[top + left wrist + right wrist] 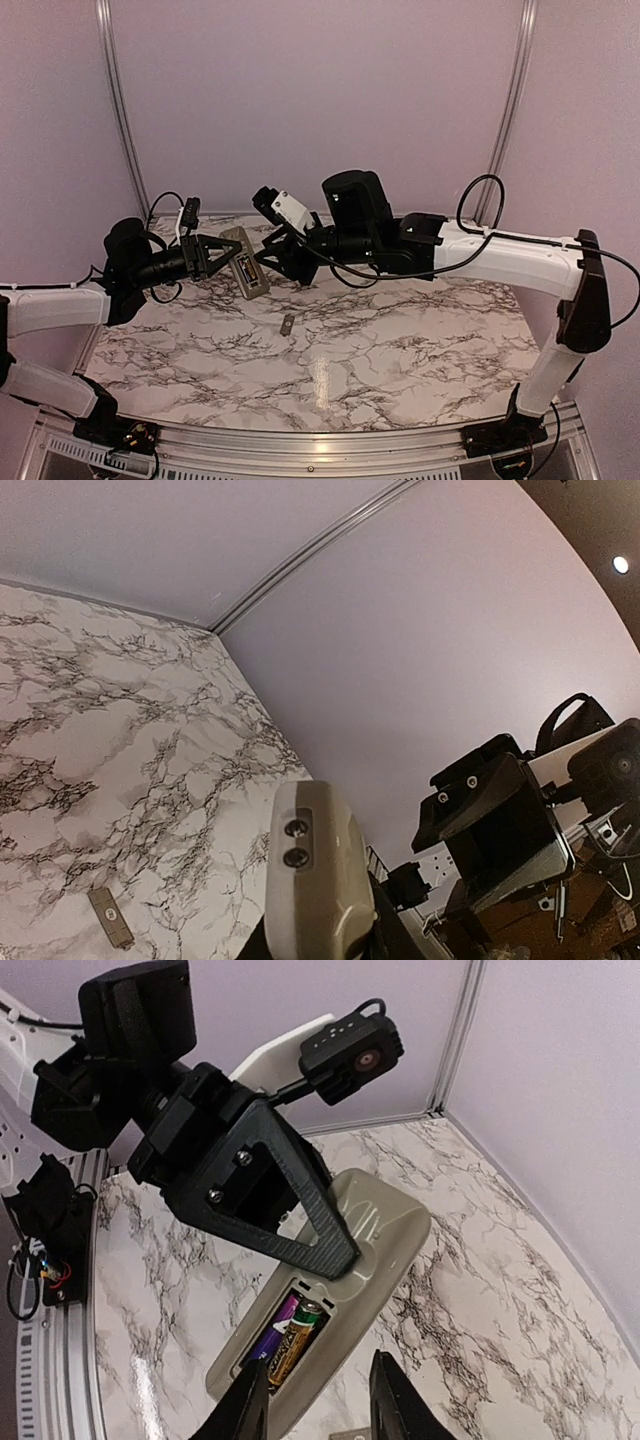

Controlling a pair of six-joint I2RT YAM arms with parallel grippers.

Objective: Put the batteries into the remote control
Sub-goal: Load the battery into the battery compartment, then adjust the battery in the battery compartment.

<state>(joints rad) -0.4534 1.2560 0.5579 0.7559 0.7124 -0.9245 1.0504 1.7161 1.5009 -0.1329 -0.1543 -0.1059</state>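
My left gripper (212, 258) is shut on the remote control (246, 262) and holds it above the table with its greyish back turned towards the right wrist camera. The battery compartment (290, 1335) on that back is uncovered. Two batteries lie in it side by side: a purple-black one (268, 1332) and a gold one (298, 1338) that sits slightly askew. My right gripper (316, 1372) hovers just in front of the compartment, open, with nothing between its fingers (395, 1400). In the left wrist view the remote's end (312, 880) fills the lower middle.
A small grey rectangular piece (286, 324) lies on the marble table (400, 340) below the remote, also visible as the grey piece (110, 918) in the left wrist view. Lilac walls close the back and sides. The right arm's wrist camera (285, 207) sits close above the remote.
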